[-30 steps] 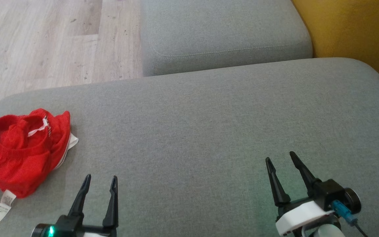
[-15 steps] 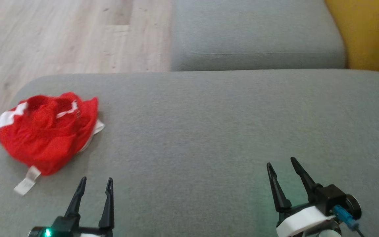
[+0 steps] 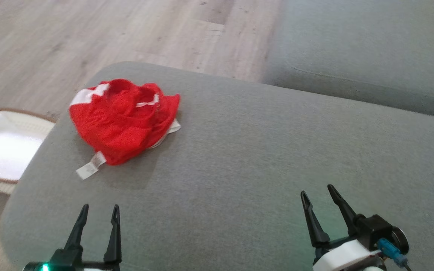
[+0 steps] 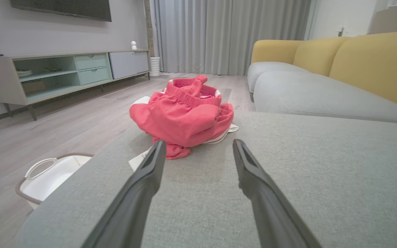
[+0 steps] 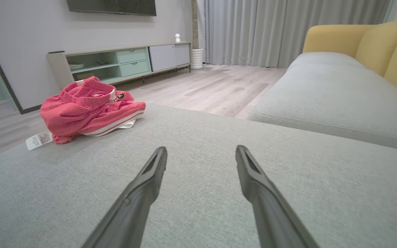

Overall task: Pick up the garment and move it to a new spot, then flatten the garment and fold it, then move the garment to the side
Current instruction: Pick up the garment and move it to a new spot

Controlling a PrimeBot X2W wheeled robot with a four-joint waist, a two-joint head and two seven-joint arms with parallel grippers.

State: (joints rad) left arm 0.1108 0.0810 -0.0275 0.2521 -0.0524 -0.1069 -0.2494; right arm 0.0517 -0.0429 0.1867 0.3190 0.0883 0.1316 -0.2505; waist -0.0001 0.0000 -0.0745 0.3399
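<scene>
The garment (image 3: 123, 120) is a crumpled red piece with white trim and a white label, lying in a heap near the far left corner of the grey cushion (image 3: 262, 158). It also appears straight ahead in the left wrist view, garment (image 4: 184, 115), and at the left in the right wrist view, garment (image 5: 88, 110). My left gripper (image 3: 98, 209) hovers open at the lower left, short of the heap, nothing between its fingers. My right gripper (image 3: 318, 190) stands open at the lower right, far from the garment.
A white basket with a brown rim (image 3: 2, 150) sits on the wooden floor just left of the cushion's edge, basket (image 4: 52, 174). A second grey seat (image 3: 367, 52) lies beyond, with yellow backrests (image 4: 374, 65). A low TV cabinet (image 5: 115, 63) stands by the far wall.
The head camera has swung left, so the garment sits nearer the picture's middle and the basket has come into view. Both grippers stay open and low.
</scene>
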